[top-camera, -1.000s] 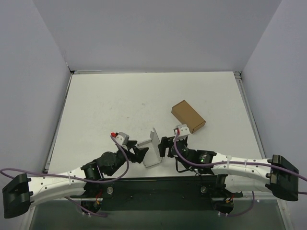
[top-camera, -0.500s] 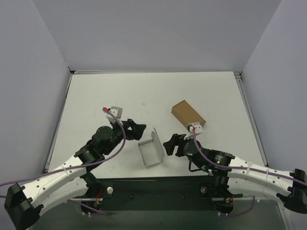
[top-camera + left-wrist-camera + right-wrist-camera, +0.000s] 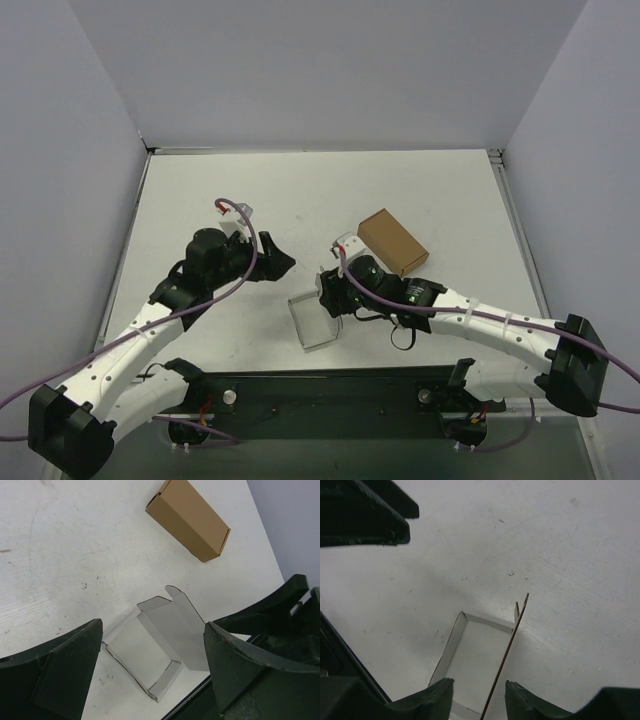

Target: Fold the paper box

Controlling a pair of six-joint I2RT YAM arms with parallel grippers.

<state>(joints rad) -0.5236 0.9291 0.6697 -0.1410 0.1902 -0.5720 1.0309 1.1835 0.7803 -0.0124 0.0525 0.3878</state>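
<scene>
Card, thin and white-grey: the paper box (image 3: 315,322) lies on the tabletop (image 3: 220,200) near the front edge, between the two arms. It is part-formed into a shallow open tray w/ low walls up and one tall flap (image 3: 512,630) standing on the side nearest the right arm. The right gripper (image 3: 480,690) is low at that flap w/ its jaws apart, one finger either side of the card, and a sliver of daylight shows on both faces, so it straddles rather than pinches. The left gripper (image 3: 152,626) hangs above and to the left, spread wide, holding nothing. A closed brown cardboard box (image 3: 393,242) sits just beyond, apart from the blank. Handling, as I judge it: v. light, so it will probably skate on the smooth top under any sideways push (nothing pins it down right now). It looks stiff along panels but weak at creases, and a hard squeeze would likely dent or kink it for good. Best hold is prob. mid-height on the tall flap, flat on both faces w/ light pressure. The free gripper could press the tray floor or brace the opposite wall while the flap is swung over along its score line.
</scene>
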